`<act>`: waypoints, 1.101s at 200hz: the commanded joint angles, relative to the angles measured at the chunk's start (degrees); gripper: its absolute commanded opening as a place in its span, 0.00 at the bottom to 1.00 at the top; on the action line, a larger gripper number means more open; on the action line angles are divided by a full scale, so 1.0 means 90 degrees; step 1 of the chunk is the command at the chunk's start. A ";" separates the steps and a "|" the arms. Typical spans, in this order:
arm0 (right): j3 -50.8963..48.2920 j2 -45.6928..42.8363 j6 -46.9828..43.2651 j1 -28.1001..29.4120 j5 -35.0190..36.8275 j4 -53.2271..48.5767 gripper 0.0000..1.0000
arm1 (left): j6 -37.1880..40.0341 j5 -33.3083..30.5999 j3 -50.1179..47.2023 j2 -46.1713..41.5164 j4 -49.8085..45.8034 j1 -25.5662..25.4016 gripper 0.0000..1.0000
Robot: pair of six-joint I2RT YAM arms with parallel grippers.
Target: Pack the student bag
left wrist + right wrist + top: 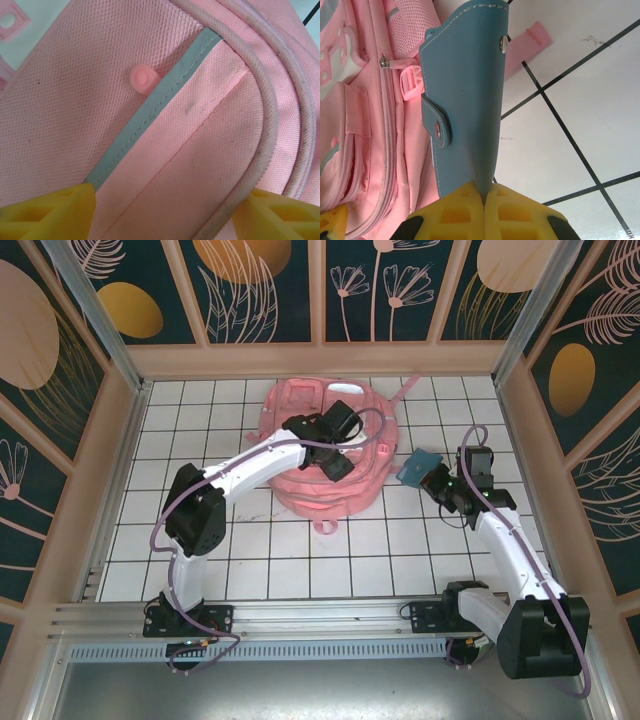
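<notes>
Right end effector (431, 477) holds blue case (418, 466) beside student bag (290, 405)

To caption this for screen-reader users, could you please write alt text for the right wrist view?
The right claw, yellow fingers closed, pinches the edge of a blue case with snap fasteners; the pink student bag lies to its left and the white, black-gridded table to its right.

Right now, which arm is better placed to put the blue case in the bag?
Right: the right end effector is shut on the case beside the bag. The left end effector is open over the bag, empty.
</notes>
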 commanded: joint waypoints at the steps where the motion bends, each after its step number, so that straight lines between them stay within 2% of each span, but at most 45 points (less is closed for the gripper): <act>1: 0.0089 -0.0160 -0.0047 0.0023 -0.0108 -0.0010 0.00 | -0.0142 0.0256 0.0501 0.0163 -0.0283 0.0130 0.70; 45: 0.0136 -0.0208 -0.0042 0.0046 -0.0127 -0.0049 0.00 | -0.0436 0.1015 0.1053 0.0355 -0.0623 0.0370 0.71; 56: 0.0146 -0.0217 -0.0041 0.0057 -0.0145 -0.0042 0.00 | -0.0497 0.0844 0.1057 0.0352 -0.0623 0.0416 0.71; 88: 0.0279 -0.0216 -0.0097 0.0269 -0.0400 -0.0003 0.00 | -0.0318 0.0285 0.0862 0.0254 -0.0527 0.0476 0.58; 115: 0.0428 -0.0190 -0.0075 0.0728 -0.0509 0.0073 0.00 | -0.0024 -0.0532 -0.0051 -0.0143 -0.0278 0.0581 0.58; 165: 0.0541 -0.0055 0.0134 0.1079 -0.0523 0.0257 0.00 | 0.0245 -0.0906 -0.1743 -0.1401 0.0955 0.0791 0.60; 197: 0.0634 -0.0013 0.0194 0.1238 -0.0442 0.0272 0.00 | 0.0541 -0.1426 -0.2366 -0.1855 0.1857 0.0847 0.53; 220: 0.0644 -0.0011 0.0265 0.1351 -0.0391 0.0276 0.00 | 0.0805 -0.1341 -0.2531 -0.1893 0.2196 0.0872 0.44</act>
